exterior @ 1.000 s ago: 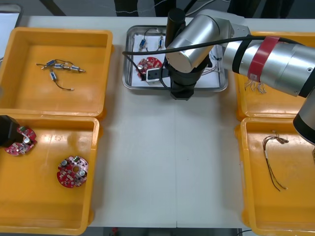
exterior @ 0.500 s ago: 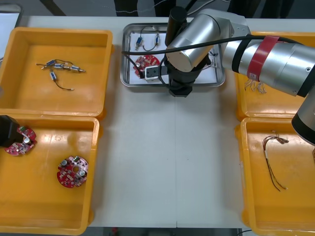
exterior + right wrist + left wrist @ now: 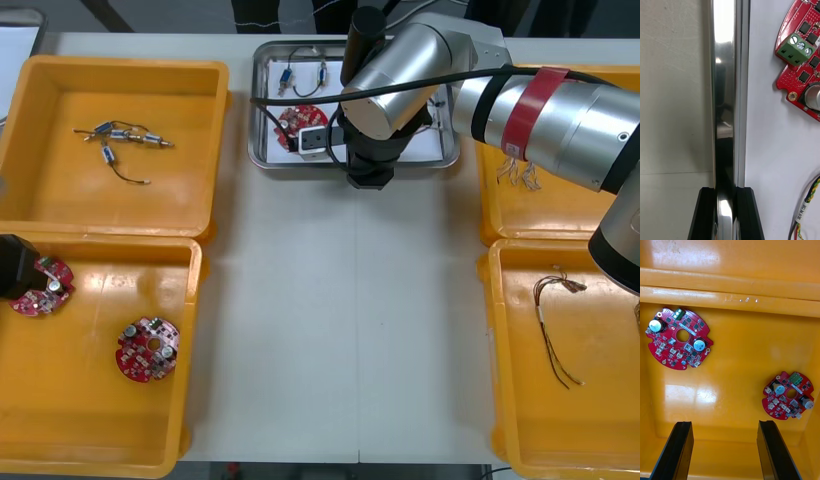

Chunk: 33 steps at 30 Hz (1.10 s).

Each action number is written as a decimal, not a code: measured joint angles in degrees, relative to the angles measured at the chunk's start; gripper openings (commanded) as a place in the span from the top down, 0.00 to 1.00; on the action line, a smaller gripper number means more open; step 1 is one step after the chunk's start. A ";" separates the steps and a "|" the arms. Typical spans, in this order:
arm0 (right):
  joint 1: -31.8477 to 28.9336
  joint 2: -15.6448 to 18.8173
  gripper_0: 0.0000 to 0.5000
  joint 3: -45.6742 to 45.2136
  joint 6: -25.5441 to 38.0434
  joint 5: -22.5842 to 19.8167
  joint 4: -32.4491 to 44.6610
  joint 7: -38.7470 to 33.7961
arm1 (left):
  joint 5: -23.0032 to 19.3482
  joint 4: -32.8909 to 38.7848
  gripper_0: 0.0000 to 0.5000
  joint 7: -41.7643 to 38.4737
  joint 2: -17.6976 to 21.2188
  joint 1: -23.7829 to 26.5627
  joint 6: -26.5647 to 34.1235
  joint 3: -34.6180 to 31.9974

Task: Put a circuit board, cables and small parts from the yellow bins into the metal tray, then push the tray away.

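Observation:
The metal tray (image 3: 300, 164) stands at the table's far edge, white inside. In it lie a round red circuit board (image 3: 295, 122), small metal parts (image 3: 290, 78) and a cable (image 3: 436, 110). My right gripper (image 3: 368, 178) is at the tray's near rim (image 3: 730, 93) and shut on it, one finger (image 3: 707, 213) on each side. In the right wrist view the board (image 3: 805, 52) and a red and yellow cable (image 3: 805, 213) lie just inside that rim. My left gripper (image 3: 724, 450) hangs open over the near-left yellow bin (image 3: 90, 440), above two circuit boards (image 3: 679, 338) (image 3: 789, 395).
The far-left bin (image 3: 40, 180) holds small metal parts with wires (image 3: 120, 135). Thin cables lie in the far-right bin (image 3: 520, 175) and in the near-right bin (image 3: 555, 320). Bare table runs down the middle between the bins.
My right gripper has slid the tray away, toward the table's far edge, keeping hold of its near rim. The left arm has stayed still.

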<state>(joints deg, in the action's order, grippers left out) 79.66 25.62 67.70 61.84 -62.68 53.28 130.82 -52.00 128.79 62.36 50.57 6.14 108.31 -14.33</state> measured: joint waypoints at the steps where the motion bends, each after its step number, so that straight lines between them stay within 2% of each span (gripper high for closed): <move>1: 0.03 -0.03 0.97 0.00 -0.08 0.00 -0.06 0.00 | 0.00 0.00 0.00 0.00 0.00 0.00 0.00 0.00; 2: 0.05 -0.05 0.75 0.00 -0.14 0.00 -0.11 0.00 | 0.00 0.00 0.00 0.00 0.00 0.00 0.00 0.00; 4: 0.07 -0.10 0.58 0.00 -0.18 0.02 -0.21 0.00 | 0.00 0.00 0.00 0.00 0.00 0.00 0.00 0.00; 5: 0.08 -0.13 0.38 0.00 -0.20 0.06 -0.26 0.00 | 0.00 0.00 0.00 0.00 0.00 0.00 0.00 0.00; 6: 0.08 -0.17 0.25 0.00 -0.23 0.15 -0.29 0.00 | 0.00 0.00 0.00 0.00 0.00 0.00 0.00 0.00; 7: 0.08 -0.19 0.05 0.00 -0.26 0.24 -0.30 0.00 | 0.00 0.00 0.00 0.00 0.00 0.00 0.00 0.00; 8: 0.08 -0.19 0.00 0.00 -0.27 0.27 -0.30 0.00 | 0.00 0.00 0.00 0.00 0.00 0.00 0.00 0.00; 17: 0.13 -0.21 0.00 -1.08 0.88 -0.48 -0.31 0.00 | 0.00 0.00 0.00 0.00 0.00 0.00 0.00 0.00; 26: 0.15 -0.47 0.00 -7.67 12.49 -2.45 1.18 -0.51 | 0.00 0.00 0.00 0.00 0.00 0.00 0.00 0.00; 30: 0.14 -0.36 0.00 -9.67 17.60 -2.04 4.49 -4.92 | 0.00 0.00 0.00 0.00 0.00 0.00 0.00 0.00; 33: -0.22 0.26 0.00 -12.09 22.22 0.73 9.64 -10.34 | 0.00 0.00 0.00 0.00 0.00 0.00 0.00 0.00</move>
<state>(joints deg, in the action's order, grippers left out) 79.43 25.88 55.61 84.06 -61.95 62.92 120.47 -52.00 128.80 62.36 50.57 6.14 108.31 -14.33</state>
